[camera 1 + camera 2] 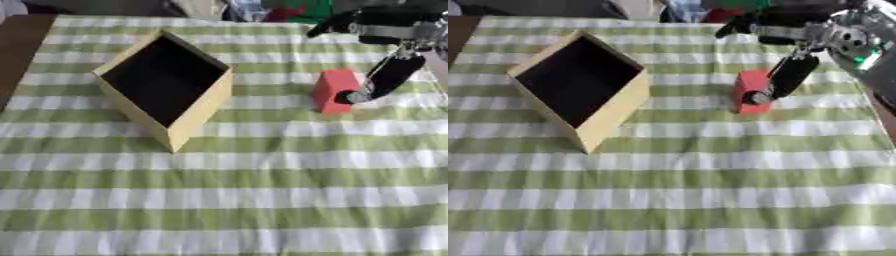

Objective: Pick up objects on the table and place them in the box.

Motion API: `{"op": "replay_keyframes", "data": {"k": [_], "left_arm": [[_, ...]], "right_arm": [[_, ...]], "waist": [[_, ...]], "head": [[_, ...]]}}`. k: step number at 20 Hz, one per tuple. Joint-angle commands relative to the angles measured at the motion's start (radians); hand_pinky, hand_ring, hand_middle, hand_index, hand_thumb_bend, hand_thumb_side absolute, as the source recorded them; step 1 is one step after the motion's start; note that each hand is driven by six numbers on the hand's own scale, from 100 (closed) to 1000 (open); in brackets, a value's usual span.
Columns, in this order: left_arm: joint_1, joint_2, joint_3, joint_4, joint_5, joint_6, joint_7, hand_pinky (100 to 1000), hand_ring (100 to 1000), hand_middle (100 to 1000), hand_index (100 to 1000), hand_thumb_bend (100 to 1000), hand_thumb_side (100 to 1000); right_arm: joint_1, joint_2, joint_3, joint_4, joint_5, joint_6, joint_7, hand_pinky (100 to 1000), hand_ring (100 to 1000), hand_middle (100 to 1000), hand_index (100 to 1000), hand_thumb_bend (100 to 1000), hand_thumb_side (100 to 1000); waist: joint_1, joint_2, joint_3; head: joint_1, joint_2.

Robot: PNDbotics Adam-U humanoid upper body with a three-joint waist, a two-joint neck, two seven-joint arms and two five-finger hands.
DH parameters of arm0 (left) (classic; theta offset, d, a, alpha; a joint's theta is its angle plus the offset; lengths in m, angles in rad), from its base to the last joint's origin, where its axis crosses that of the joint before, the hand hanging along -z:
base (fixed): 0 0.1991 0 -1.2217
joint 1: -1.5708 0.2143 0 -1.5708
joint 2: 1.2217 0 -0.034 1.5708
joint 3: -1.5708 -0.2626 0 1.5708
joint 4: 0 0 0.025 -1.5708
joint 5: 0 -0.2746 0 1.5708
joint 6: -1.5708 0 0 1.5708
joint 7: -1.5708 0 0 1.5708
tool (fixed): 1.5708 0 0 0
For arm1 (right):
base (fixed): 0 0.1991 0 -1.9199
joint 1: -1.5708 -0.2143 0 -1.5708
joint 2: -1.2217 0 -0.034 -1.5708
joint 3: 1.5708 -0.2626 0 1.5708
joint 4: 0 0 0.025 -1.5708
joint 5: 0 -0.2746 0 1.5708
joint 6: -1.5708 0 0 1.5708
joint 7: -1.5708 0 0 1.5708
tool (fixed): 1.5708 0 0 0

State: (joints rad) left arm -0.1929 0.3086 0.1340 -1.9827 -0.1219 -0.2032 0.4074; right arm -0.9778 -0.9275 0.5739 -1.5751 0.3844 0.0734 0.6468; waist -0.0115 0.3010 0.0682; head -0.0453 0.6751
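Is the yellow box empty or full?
Empty. The box shows only its dark inside, and the red block sits outside on the tablecloth.

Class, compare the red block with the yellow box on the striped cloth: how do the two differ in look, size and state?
The red block is solid and closed; the yellow box is hollow and open, with a dark inside. The block is much the smaller, the box far wider. The robot's right hand is at the block's right side, while nothing touches the box. Both rest on the green and white striped cloth.
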Motion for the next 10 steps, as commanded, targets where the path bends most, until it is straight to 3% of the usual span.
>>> {"op": "replay_keyframes", "data": {"k": [1,10], "left_arm": [[-0.004,0.022,0.005,-0.017,0.001,0.000,-0.003,1000,481,497,744,101,115],[-0.006,0.017,0.003,-0.017,0.003,0.000,-0.007,1000,480,496,743,100,117]], "right_arm": [[-0.025,-0.010,-0.017,0.021,0.030,-0.014,0.052,1000,1000,964,1000,499,195],[-0.057,0.031,-0.074,0.110,0.117,-0.016,0.196,1000,1000,960,1000,596,314]], "waist": [[0.002,-0.015,-0.001],[0.003,-0.007,0.002]], "head": [[0.002,-0.005],[0.004,-0.007]]}}
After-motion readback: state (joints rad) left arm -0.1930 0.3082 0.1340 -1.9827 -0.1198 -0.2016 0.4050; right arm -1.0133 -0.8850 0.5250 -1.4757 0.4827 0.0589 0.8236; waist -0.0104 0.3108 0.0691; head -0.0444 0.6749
